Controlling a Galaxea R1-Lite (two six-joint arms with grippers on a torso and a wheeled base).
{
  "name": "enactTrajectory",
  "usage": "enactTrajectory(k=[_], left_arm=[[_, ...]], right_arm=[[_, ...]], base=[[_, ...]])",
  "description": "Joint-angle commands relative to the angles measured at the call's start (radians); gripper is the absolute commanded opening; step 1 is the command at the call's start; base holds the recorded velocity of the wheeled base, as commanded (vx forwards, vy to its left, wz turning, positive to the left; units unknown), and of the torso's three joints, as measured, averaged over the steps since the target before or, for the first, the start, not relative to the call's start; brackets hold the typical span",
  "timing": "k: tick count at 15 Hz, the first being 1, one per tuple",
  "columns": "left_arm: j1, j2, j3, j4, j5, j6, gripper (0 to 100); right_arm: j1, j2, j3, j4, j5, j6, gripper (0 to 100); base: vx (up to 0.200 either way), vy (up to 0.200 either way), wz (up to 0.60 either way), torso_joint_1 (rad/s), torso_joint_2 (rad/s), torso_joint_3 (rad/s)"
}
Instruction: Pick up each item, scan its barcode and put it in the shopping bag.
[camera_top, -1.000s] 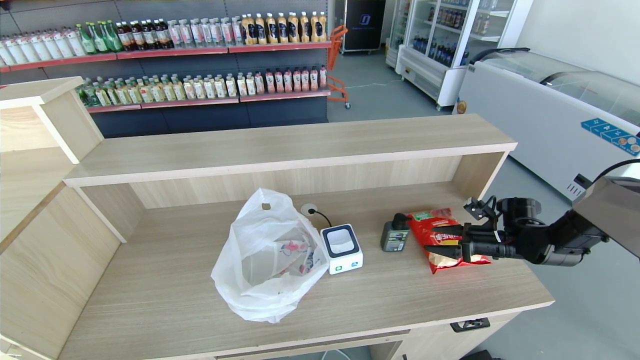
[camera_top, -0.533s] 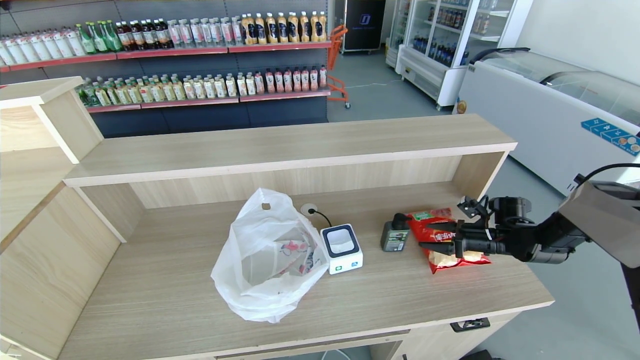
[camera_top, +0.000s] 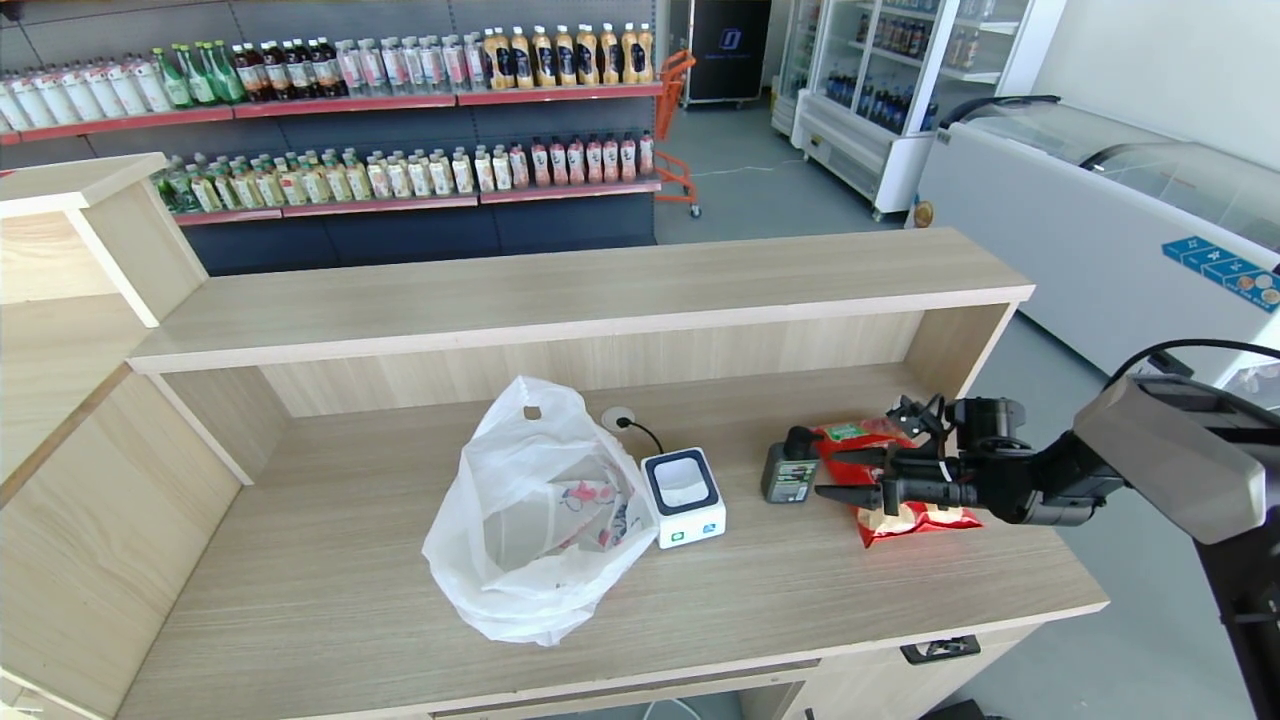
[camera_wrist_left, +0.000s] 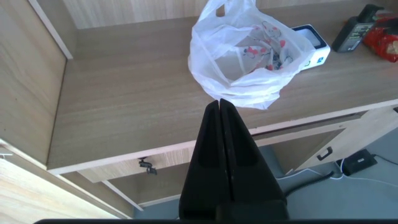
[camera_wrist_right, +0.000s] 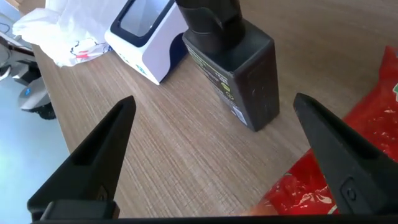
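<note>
A dark, squarish bottle (camera_top: 789, 478) with a black cap stands upright; the right gripper (camera_top: 833, 475) hovers beside it, fingers apart.

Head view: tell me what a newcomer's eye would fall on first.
The red snack bag at the right end of the counter stands out most. The right pincer is open over it, tips pointing at the dark bottle standing beside the bag. Next comes the white shopping bag, slumped open mid-counter with a printed item inside, and the small white scanner beside it.
</note>
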Motion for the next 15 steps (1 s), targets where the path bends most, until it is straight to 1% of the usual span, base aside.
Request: enactTrajectory(k=[1, 5, 6, 7, 8, 15], left_arm=[[0.0, 0.0, 0.0, 0.0, 0.0, 0.0, 0], [0.0, 0.0, 0.0, -0.002, 0.0, 0.0, 0], [0.0, 0.0, 0.0, 0.0, 0.0, 0.0, 0], [0.0, 0.0, 0.0, 0.0, 0.0, 0.0, 0], [0.0, 0.0, 0.0, 0.0, 0.0, 0.0, 0], [0.0, 0.0, 0.0, 0.0, 0.0, 0.0, 0]], right_arm=[[0.006, 0.02, -0.002, 0.001, 0.0, 0.016, 100], [0.029, 0.048, -0.032, -0.002, 0.003, 0.043, 100], [0.03, 0.051, -0.041, -0.002, 0.02, 0.043, 100], [0.03, 0.055, -0.042, -0.005, 0.051, 0.042, 0], [0.03, 0.058, -0.047, -0.005, 0.069, 0.043, 0], [0.044, 0.066, -0.073, -0.002, 0.069, 0.045, 0]], base=[[0.0, 0.0, 0.0, 0.0, 0.0, 0.0], [0.0, 0.0, 0.0, 0.0, 0.0, 0.0], [0.0, 0.0, 0.0, 0.0, 0.0, 0.0], [0.0, 0.0, 0.0, 0.0, 0.0, 0.0], [0.0, 0.0, 0.0, 0.0, 0.0, 0.0], [0.0, 0.0, 0.0, 0.0, 0.0, 0.0]])
